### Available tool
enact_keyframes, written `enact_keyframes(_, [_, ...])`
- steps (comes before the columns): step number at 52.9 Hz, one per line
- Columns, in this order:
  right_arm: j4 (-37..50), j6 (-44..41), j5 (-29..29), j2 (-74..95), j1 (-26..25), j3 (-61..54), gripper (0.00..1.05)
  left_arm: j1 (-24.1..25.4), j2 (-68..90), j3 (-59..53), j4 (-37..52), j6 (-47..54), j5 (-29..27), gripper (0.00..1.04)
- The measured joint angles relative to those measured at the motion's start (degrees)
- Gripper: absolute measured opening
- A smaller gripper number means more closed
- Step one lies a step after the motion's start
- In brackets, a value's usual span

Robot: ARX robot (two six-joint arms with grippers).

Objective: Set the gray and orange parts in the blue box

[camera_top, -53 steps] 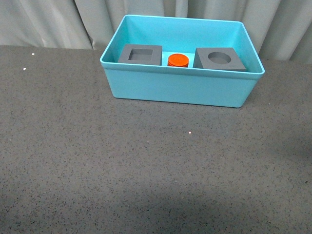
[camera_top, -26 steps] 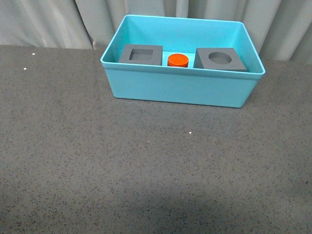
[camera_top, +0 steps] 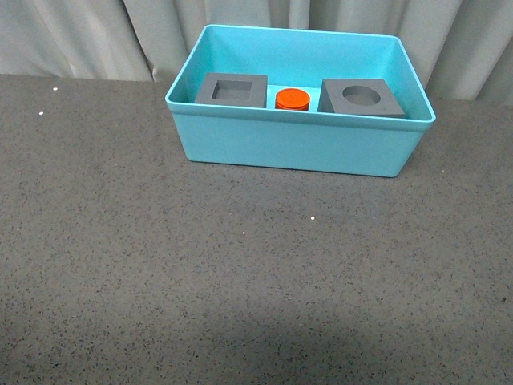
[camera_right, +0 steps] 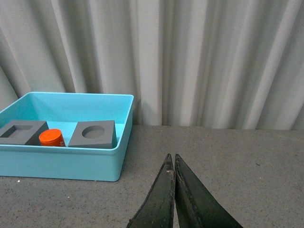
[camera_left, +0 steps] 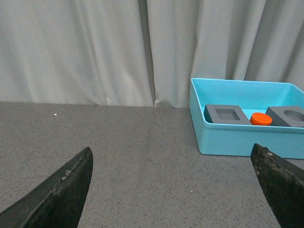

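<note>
The blue box (camera_top: 296, 148) stands at the back of the dark table. Inside it sit a gray cube with a square recess (camera_top: 232, 89), a small orange cylinder (camera_top: 292, 99) and a gray cube with a round recess (camera_top: 361, 97), side by side. Neither arm shows in the front view. In the left wrist view my left gripper (camera_left: 172, 156) is open and empty over the table, well short of the box (camera_left: 223, 140). In the right wrist view my right gripper (camera_right: 172, 159) is shut and empty, beside the box (camera_right: 71, 164).
A pleated gray curtain (camera_top: 80, 36) hangs behind the table's far edge. The dark speckled tabletop (camera_top: 240, 281) stretches in front of the box.
</note>
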Motion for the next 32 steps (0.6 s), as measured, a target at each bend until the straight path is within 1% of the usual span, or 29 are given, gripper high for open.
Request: enact_keyframes(32, [-13.14,0.0,-0.02,-13.44,0.0,-0.02,0.0,0.0,0.0,0.0,0.0,0.0,0.0,0.98])
